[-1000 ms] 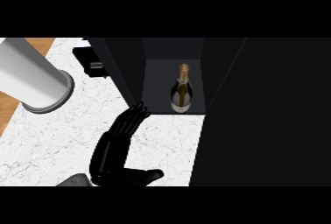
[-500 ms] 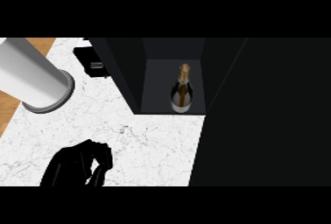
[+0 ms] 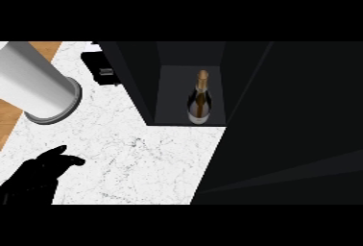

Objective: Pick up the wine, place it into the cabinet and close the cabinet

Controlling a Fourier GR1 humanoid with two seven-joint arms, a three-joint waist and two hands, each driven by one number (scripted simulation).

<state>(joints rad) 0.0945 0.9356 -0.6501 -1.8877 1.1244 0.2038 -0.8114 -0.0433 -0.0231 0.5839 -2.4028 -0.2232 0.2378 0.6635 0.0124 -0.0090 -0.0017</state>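
Observation:
The wine bottle (image 3: 200, 98), dark with a gold neck, stands upright inside the dark cabinet (image 3: 245, 72), on its floor near the front. The cabinet's opening faces me, and its door stands swung out on the right. My left hand (image 3: 35, 180) shows as a black shape low at the left, over the white marble counter (image 3: 142, 158). Its fingers are relaxed, hold nothing, and are well apart from the cabinet. My right hand shows nowhere.
A large grey-white cylinder (image 3: 39, 86) stands at the left of the counter. A small black object (image 3: 99, 67) lies behind it beside the cabinet's left side wall. A broad dark panel (image 3: 297, 144) fills the right side. Wood (image 3: 7, 127) shows beyond the counter's left edge.
My left hand has drawn back from the cabinet's left front corner, down and to the left, towards the view's lower left corner. The bottle has stayed put.

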